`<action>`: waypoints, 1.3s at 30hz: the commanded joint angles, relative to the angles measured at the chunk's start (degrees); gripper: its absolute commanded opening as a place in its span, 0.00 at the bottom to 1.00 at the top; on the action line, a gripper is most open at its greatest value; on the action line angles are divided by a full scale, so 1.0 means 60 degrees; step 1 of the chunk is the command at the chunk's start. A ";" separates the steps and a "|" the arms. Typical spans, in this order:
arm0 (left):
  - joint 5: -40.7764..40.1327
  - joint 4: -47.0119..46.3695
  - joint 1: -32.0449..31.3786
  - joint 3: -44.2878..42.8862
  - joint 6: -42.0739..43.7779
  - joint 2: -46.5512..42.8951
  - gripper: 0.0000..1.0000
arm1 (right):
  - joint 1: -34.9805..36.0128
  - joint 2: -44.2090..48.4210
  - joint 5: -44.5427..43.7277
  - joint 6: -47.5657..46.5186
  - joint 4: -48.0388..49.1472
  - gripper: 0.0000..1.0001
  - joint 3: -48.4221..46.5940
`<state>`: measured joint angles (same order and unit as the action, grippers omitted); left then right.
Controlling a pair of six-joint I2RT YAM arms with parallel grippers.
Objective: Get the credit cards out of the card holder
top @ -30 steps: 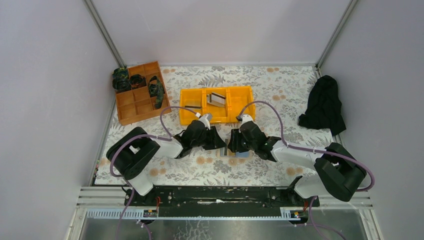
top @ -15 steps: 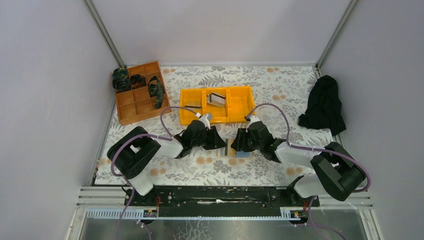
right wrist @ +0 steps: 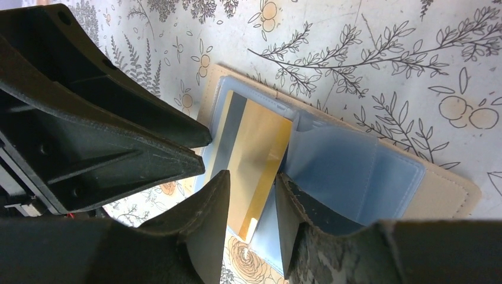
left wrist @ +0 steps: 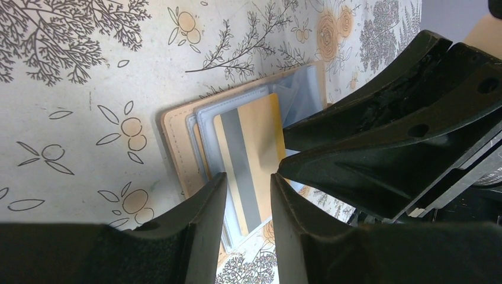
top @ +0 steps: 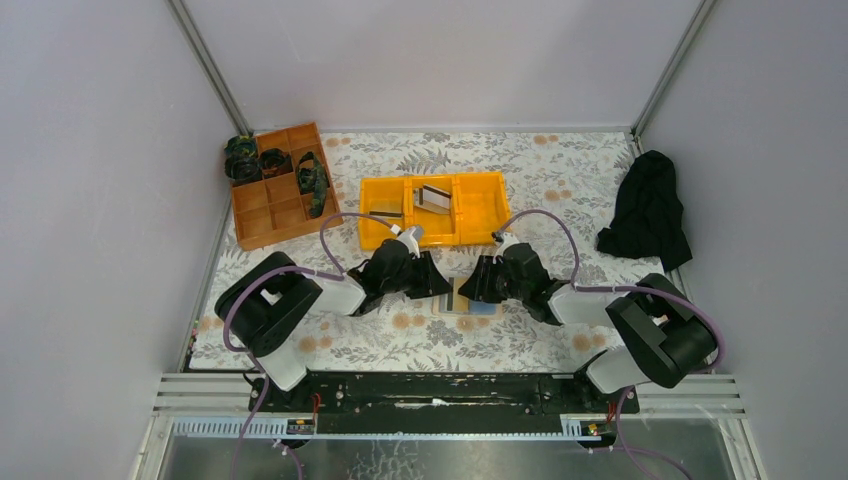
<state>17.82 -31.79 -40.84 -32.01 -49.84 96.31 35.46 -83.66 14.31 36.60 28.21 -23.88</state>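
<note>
The right gripper (top: 478,284) has drawn a little toward the table's right edge, and its elbow has swung inward. This uncovers a strip of card between the two black grippers. The left gripper (top: 440,284) has not shifted.

The tan folding card holder (top: 486,309) with pale blue translucent sleeves lies open and flat near the middle of the table's near edge. Its long axis runs left to right. A gold credit card with a grey stripe (top: 458,293) lies on its left half. The card's long axis points toward the far edge, crosswise to the holder.

In the left wrist view, the left gripper's (left wrist: 248,177) jaws stand a little apart above the card (left wrist: 248,148), which shows in the gap between the fingers. They clamp nothing. A sliver of a second tan card edge shows under the sleeve beside it.

In the right wrist view, the right gripper's (right wrist: 251,177) jaws stand a little apart around the card's (right wrist: 257,148) near end. It is unclear whether they pinch it. The card's near end shows between the fingers, and it is hard to tell how much of its far end sits inside the sleeve. From above, the grippers cover most of the holder.
</note>
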 commanded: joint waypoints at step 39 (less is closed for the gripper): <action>0.0302 -0.0326 0.0097 0.0215 0.0016 0.0320 0.40 | -0.0412 -0.0292 0.1959 0.1519 0.3272 0.29 0.0260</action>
<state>18.02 -33.61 -40.05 -31.99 -49.98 97.38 33.21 -82.59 22.15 43.05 39.29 -20.14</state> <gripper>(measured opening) 0.404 0.275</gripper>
